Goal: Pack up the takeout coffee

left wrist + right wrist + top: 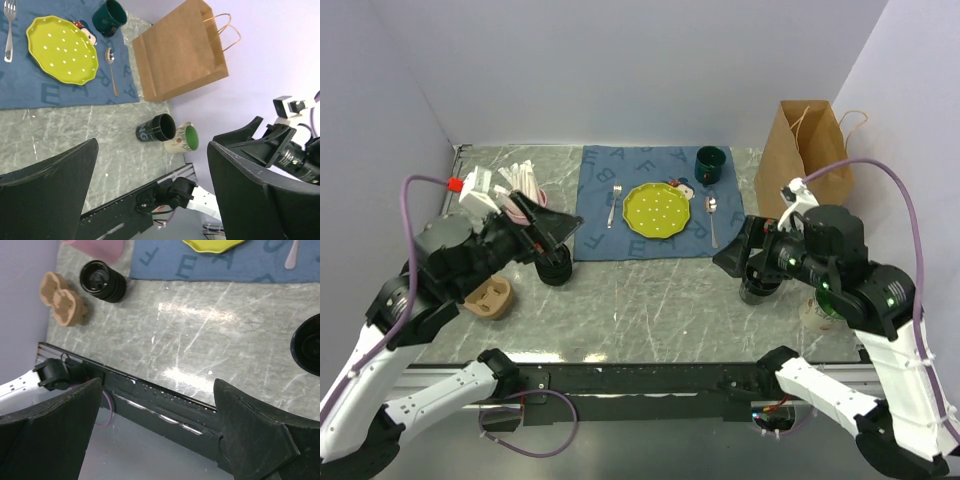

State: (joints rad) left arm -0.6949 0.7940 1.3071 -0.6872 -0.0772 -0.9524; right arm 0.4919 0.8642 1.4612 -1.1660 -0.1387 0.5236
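**Wide-open grippers [555,230] [740,250] empty, coffee outside the bag**

Takeout coffee [103,281], a lidded black ribbed cup, stands on the left of the marble table [650,300], partly hidden by the left gripper's spread jaws. A tan cup carrier [64,304] lies just beside it. Across the blue placemat [595,195] and green plate [658,211], the right gripper gapes near a black mug [156,128]. A paper bag [807,150] stands upright at far right.

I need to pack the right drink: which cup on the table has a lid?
The black ribbed takeout cup beside the pink straw cup; the dark green mug and black mug stand open-topped.
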